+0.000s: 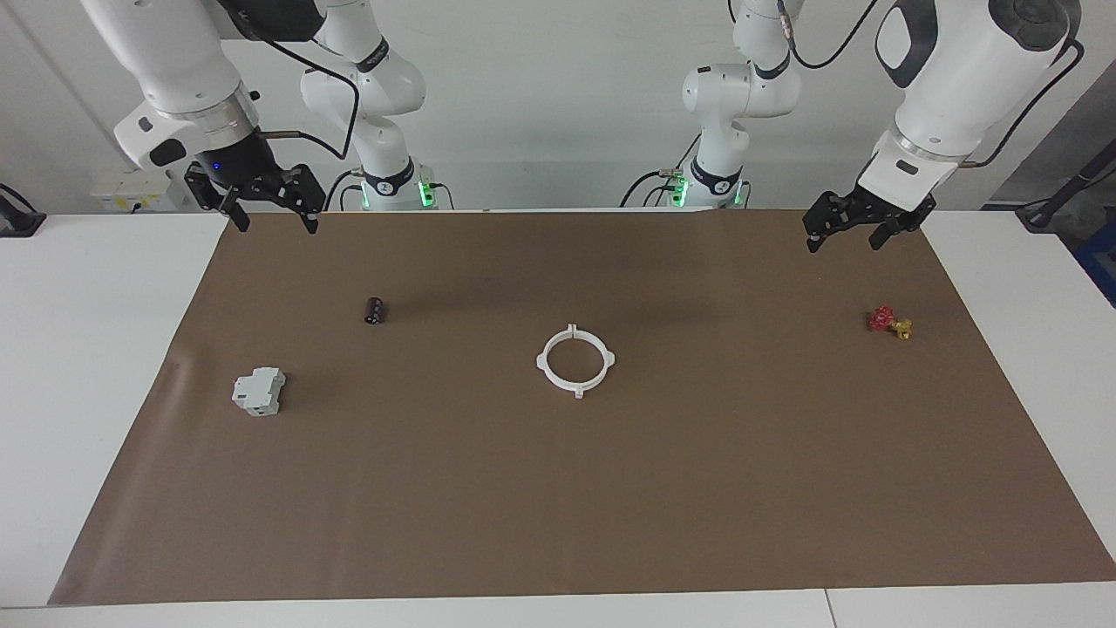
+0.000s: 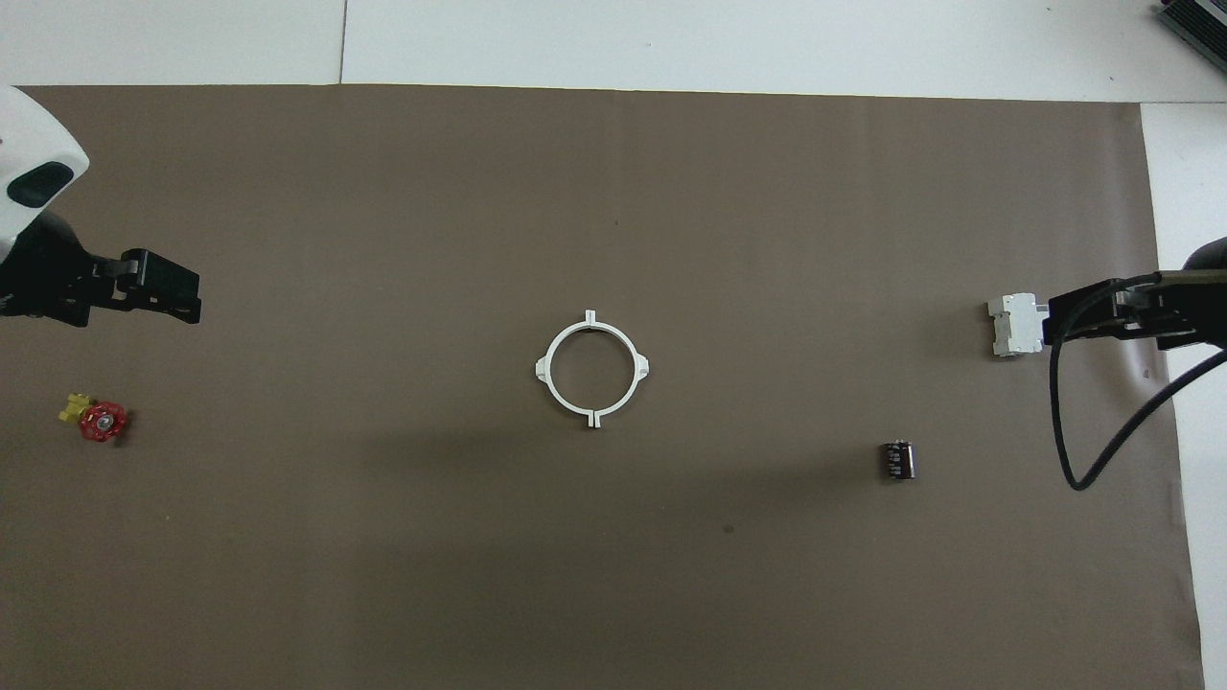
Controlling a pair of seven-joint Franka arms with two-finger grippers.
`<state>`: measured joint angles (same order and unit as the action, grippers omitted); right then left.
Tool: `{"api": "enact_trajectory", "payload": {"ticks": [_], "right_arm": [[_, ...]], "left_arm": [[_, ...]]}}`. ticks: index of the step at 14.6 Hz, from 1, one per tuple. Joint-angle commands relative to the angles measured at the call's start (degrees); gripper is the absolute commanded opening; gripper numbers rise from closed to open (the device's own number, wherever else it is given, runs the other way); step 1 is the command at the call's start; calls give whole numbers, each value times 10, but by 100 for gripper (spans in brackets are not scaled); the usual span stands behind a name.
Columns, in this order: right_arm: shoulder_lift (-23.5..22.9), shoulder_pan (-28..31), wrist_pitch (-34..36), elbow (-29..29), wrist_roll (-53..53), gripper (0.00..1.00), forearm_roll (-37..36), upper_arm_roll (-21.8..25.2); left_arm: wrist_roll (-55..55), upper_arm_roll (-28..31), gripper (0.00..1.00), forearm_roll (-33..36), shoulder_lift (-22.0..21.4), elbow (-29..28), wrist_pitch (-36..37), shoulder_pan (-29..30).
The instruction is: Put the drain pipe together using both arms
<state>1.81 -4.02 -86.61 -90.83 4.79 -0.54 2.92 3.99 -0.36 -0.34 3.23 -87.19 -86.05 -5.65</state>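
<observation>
Drain pipe [image 1: 575,360] ring sits closed mid-tabletop [image 1: 558,488]. Left gripper [image 1: 843,231] at 2 o'clock, right gripper [image 1: 266,209] at 10, fingers released, empty. Risk: a careless nudge could split the halves.

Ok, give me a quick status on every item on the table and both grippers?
drain pipe: two halves joined into one closed ring, flat on the mat mid-table, nothing touching it.
grey-white block: on the mat toward the right arm's end, untouched.
black cylinder: lying on its side, nearer the robots than the block.
red-and-yellow valve: on the mat toward the left arm's end.
left gripper: open, empty, raised.
right gripper: open, empty, raised.
</observation>
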Motion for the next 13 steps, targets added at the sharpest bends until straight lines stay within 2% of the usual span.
{"api": "enact_trajectory", "payload": {"ticks": [1, 9, 13], "right_arm": [[7, 8, -4, -5, -14, 100, 6, -3], [7, 8, -4, -5, -14, 100, 6, -3], [7, 8, -4, -5, -14, 100, 6, -3]], "left_arm": [[-3, 4, 100, -5, 1, 7, -5, -2], [-1, 4, 100, -5, 1, 4, -10, -3], [-4, 3, 100, -5, -8, -22, -62, -4]]}}
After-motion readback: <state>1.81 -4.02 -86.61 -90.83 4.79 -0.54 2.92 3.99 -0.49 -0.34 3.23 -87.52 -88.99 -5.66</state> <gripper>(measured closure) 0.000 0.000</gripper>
